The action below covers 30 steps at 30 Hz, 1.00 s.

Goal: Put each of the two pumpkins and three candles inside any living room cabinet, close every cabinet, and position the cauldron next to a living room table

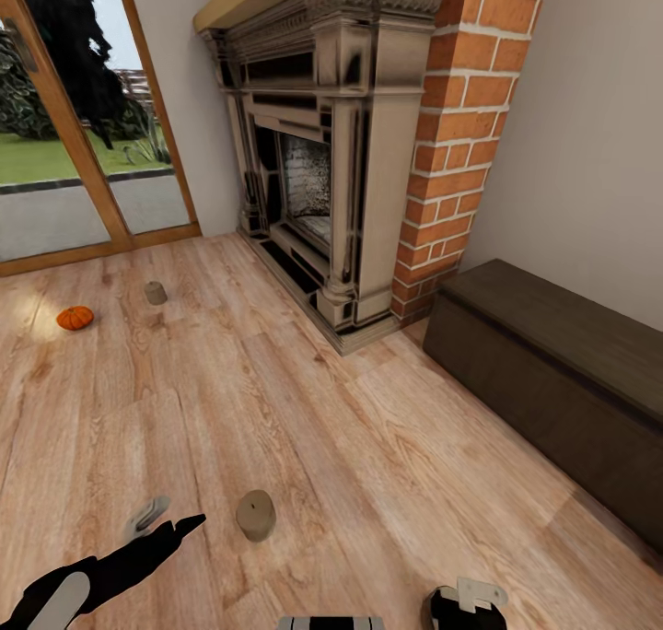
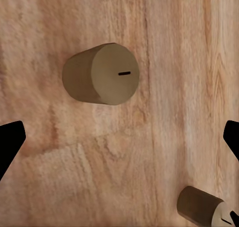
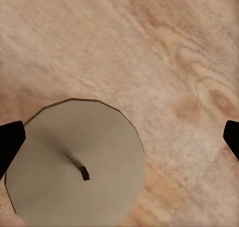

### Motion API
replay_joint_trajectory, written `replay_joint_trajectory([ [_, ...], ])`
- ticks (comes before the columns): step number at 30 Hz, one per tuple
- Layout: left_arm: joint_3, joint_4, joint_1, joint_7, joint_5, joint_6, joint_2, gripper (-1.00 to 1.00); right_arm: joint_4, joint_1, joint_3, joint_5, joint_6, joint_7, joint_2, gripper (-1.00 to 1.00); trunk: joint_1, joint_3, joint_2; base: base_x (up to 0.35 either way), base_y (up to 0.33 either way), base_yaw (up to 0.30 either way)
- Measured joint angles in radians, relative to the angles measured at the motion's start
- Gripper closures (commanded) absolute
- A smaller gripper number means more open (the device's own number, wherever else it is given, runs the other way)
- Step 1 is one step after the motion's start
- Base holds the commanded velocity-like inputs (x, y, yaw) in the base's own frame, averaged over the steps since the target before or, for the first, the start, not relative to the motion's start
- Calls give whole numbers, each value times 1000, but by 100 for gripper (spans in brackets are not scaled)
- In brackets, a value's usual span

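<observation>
Task looks barely begun, judging by what lies loose on the floor (image 1: 304, 427). Far left, a pumpkin (image 1: 75, 317) sits on the boards near the glass door (image 1: 64, 151): small, ribbed, orange, short stem. Just right of it, a little apart, a far candle (image 1: 155, 292), squat taupe cylinder, upright. Nearer the robot, a near candle (image 1: 256, 515) stands just ahead of the left gripper (image 1: 161, 524), not touching it; in the left wrist view the same candle (image 2: 102, 73) shows dull grey-brown with a short dark wick, and the black fingers (image 2: 9, 142) sit spread wide at both edges, holding nothing. A third candle (image 2: 201, 207) pokes in at that view's corner. The right gripper (image 3: 119, 142) hangs straight over a candle top (image 3: 77, 162), faceted disc, matte, wick off-centre; its fingers are also parted wide, not closed on it. Centre: stone-coloured fireplace (image 1: 341, 169), carved, with a brick column (image 1: 456, 133). Far right, the cabinet (image 1: 552, 372), long, low, dark-brown wood, flat top, appears shut. Nothing seen stowed yet; second pumpkin, cauldron and table not sighted. Floor is pale grained plank, lightly glossy.
</observation>
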Motion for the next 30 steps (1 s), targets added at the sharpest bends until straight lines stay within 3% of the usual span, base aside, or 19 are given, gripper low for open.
replay_joint_trajectory([
  [24, -2, 0, 0, 0, 0, -1, 0, -100, 3, 0, 8, 12, 68, 23, 1, -100, 0, 0, 0, 0, 0, 0],
  [30, -2, 0, 0, 0, 0, 0, 0, -100, 3, 0, 10, 15, 78, 62, 0, -100, 0, 0, 0, 0, 0, 0],
])
